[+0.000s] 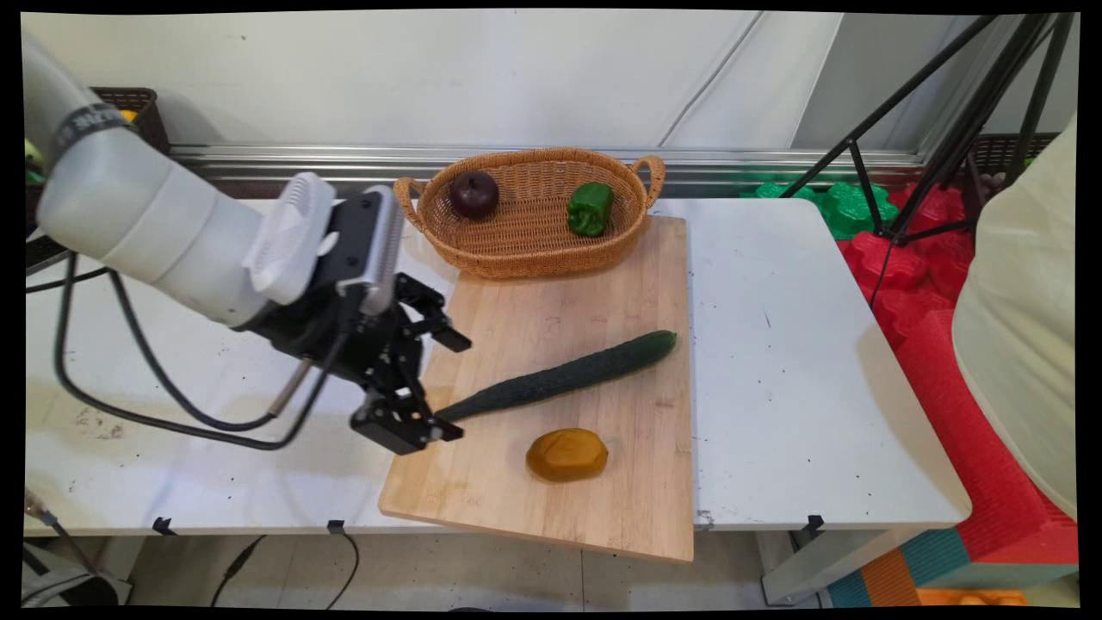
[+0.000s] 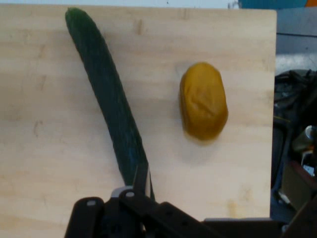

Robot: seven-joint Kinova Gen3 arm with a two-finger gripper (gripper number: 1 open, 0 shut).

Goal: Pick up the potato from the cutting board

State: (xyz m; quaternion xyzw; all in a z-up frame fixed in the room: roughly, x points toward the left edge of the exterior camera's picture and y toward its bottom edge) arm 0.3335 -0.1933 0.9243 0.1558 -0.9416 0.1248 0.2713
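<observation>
While the white table (image 1: 801, 370) carries a pale rectangular wooden cutting board (image 1: 603, 508) overhanging its near edge, a woven wicker basket with two handles (image 1: 534, 245) sits at the board's far end, holding a dark red apple (image 1: 473, 193) and a green bell pepper (image 1: 591, 207). Down at the board's left edge, the black two-finger gripper (image 1: 443, 428) is well above the near tip of the long dark green cucumber (image 1: 560, 376); its jaws are open and do not grip that tip. Just beside the cucumber lies a yellow-brown potato (image 1: 566, 454), apart from it. No readable lettering shows anywhere.
</observation>
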